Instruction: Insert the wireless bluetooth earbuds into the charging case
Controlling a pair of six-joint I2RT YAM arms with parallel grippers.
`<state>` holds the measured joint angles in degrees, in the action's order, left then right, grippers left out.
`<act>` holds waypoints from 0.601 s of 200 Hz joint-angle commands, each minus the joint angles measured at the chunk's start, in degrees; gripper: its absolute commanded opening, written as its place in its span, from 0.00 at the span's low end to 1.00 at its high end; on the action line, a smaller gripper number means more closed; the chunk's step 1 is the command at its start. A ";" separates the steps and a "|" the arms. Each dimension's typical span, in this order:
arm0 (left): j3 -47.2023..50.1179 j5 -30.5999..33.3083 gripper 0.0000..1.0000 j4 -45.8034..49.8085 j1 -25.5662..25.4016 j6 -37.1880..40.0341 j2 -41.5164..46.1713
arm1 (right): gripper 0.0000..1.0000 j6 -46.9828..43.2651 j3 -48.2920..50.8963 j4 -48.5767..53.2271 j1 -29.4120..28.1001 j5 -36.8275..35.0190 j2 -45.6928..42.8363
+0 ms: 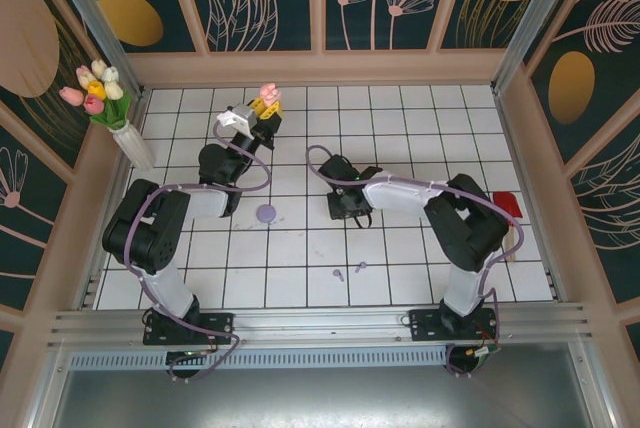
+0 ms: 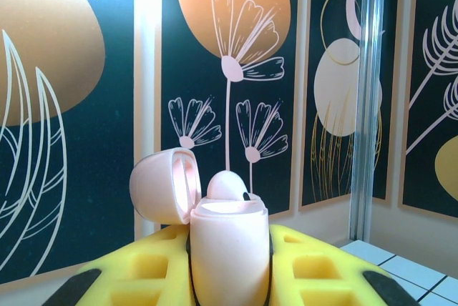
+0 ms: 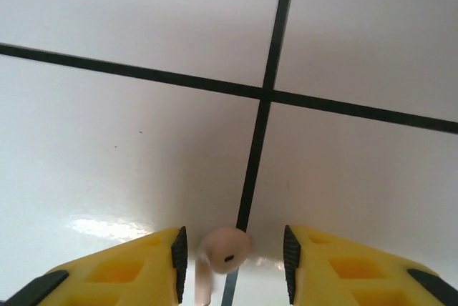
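Your right gripper (image 3: 233, 256) is down at the table with its jaws apart, straddling a pink bud (image 3: 223, 250) on the white tile (image 3: 143, 141), with a gap on either side. Your left gripper (image 2: 229, 276) is clamped on the pink case (image 2: 227, 238), held up off the table, its lid (image 2: 161, 186) swung open and a second pink bud (image 2: 227, 186) seated inside. A lilac bud (image 1: 338, 273) and a second lilac bud (image 1: 360, 267) lie nearer the arm bases. The lilac case (image 1: 266, 213) sits between the arms.
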<state>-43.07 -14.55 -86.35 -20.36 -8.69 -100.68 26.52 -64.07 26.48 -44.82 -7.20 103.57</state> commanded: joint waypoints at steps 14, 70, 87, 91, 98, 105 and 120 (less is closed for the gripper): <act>0.02 -0.84 0.00 -2.24 -0.10 -1.23 -0.20 | 0.43 19.76 -6.02 10.38 -0.08 -2.13 -2.04; 0.10 -1.02 0.00 -2.40 -0.09 -1.24 -0.38 | 0.39 40.44 -0.50 8.02 -1.84 -3.65 -3.93; 0.07 -1.10 0.00 -2.51 -0.13 -1.34 -0.39 | 0.41 42.06 -1.50 9.34 -1.96 -4.46 -3.35; 0.09 -1.02 0.00 -2.53 -0.12 -1.33 -0.45 | 0.41 42.19 -1.76 9.62 -1.95 -4.63 -3.21; 0.09 -1.01 0.00 -2.73 -0.12 -1.42 -0.49 | 0.42 42.38 -2.21 10.11 -1.94 -4.66 -2.85; 0.09 -1.02 0.00 -2.85 -0.16 -1.54 -0.64 | 0.43 42.38 -2.57 10.35 -1.77 -4.61 -2.45; 0.00 -1.01 0.00 -3.16 -0.12 -1.77 -0.81 | 0.43 42.21 -3.35 10.68 -1.55 -4.27 -1.43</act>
<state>-43.07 -14.74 -86.37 -20.36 -9.32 -100.71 65.30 -65.45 34.30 -46.50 -9.82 101.30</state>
